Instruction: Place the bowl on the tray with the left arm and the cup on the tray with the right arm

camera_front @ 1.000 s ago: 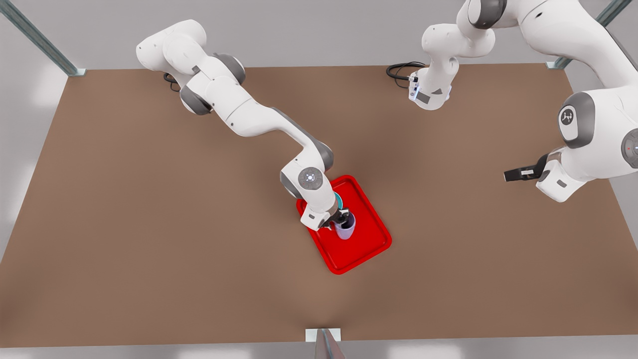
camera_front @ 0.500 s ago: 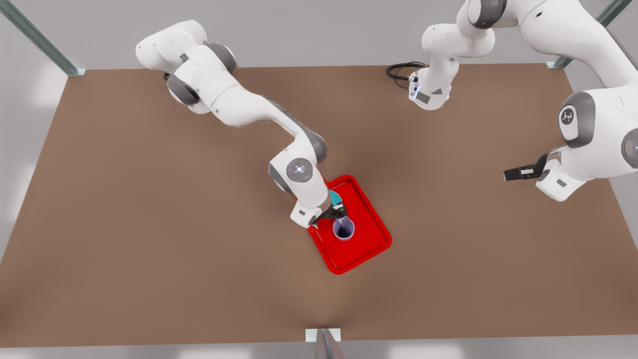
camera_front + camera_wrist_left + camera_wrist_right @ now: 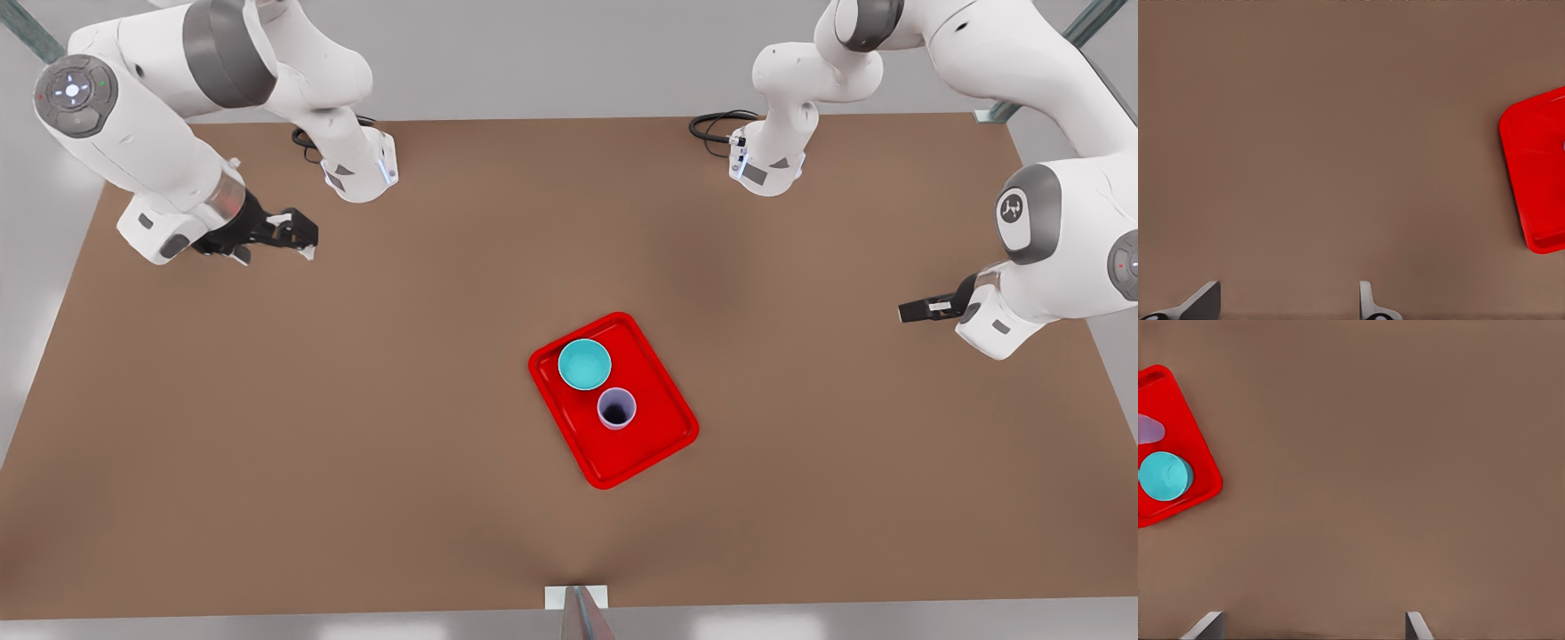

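Note:
The red tray [image 3: 653, 444] lies near the middle of the brown table. On it stand the teal bowl [image 3: 584, 364] and, right beside it, the lavender cup [image 3: 616, 408], upright with a dark inside. My right gripper [image 3: 300, 233] hangs open at the front view's far left, well away from the tray. Its wrist view has the tray [image 3: 1190, 420], the bowl [image 3: 1165, 476] and the cup [image 3: 1147, 429] off to one side, beyond the open right gripper [image 3: 1311, 627]. My left gripper [image 3: 909, 311] waits open at the front view's right. The left gripper [image 3: 1286, 307] sees two corners of the tray [image 3: 1535, 173].
Both arm bases [image 3: 360, 169] [image 3: 766, 164] stand at the table's back edge with black cables beside them. A small metal bracket [image 3: 576, 597] sits at the front edge. Bare brown tabletop [image 3: 356, 400] surrounds the tray on all sides.
The right gripper let go of the cup on the tray and drew back up to the front view's far left. The cup stays upright beside the bowl. The left arm has not moved.

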You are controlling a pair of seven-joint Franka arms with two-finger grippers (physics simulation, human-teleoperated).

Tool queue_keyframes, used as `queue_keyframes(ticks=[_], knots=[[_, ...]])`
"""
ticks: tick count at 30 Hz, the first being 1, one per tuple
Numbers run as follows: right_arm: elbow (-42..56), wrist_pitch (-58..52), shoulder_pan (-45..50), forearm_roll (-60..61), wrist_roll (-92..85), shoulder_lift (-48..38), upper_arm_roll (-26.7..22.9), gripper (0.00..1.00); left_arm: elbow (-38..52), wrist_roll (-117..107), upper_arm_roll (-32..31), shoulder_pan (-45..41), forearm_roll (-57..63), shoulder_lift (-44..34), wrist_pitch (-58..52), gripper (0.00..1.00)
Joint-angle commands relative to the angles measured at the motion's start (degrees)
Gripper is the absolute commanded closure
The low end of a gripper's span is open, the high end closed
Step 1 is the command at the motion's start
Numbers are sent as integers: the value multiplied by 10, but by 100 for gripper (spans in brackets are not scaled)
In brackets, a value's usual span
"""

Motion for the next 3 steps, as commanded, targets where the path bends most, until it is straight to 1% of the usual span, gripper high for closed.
queue_keyframes(ticks=[1, 3], knots=[[0, 0, -34, 0, 0, 1, 0, 0, -1, 0, 0, 0, 0, 0, 0, 0], [0, 2, -35, -2, 0, 5, 0, 0, 0, 0, 0, 0, 0, 0, 1, 0]])
